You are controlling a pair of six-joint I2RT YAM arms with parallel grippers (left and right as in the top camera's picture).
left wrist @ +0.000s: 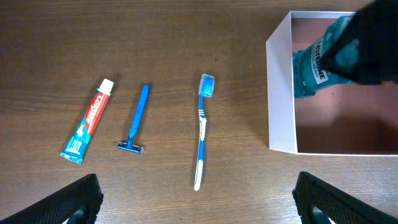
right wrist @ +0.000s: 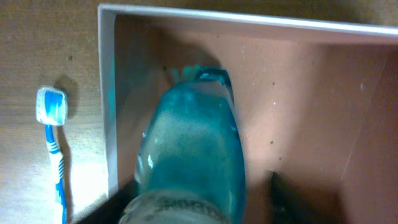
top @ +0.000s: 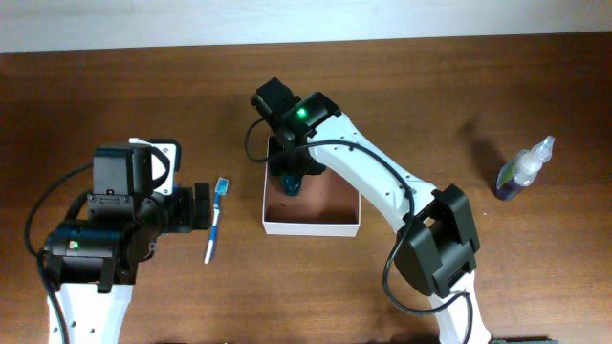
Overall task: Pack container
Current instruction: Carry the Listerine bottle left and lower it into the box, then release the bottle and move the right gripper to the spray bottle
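Note:
The container, a square white-walled box with a reddish-brown floor, sits mid-table; it also shows in the left wrist view and the right wrist view. My right gripper reaches into its far left corner and is opening around a teal bottle, its far end near the floor; the bottle also shows in the left wrist view. My left gripper is open and empty, hovering left of the container. A blue toothbrush, a blue razor and a toothpaste tube lie on the wood.
A purple spray bottle lies at the far right of the brown wooden table. The toothbrush lies just left of the container. In the overhead view my left arm hides the razor and the toothpaste.

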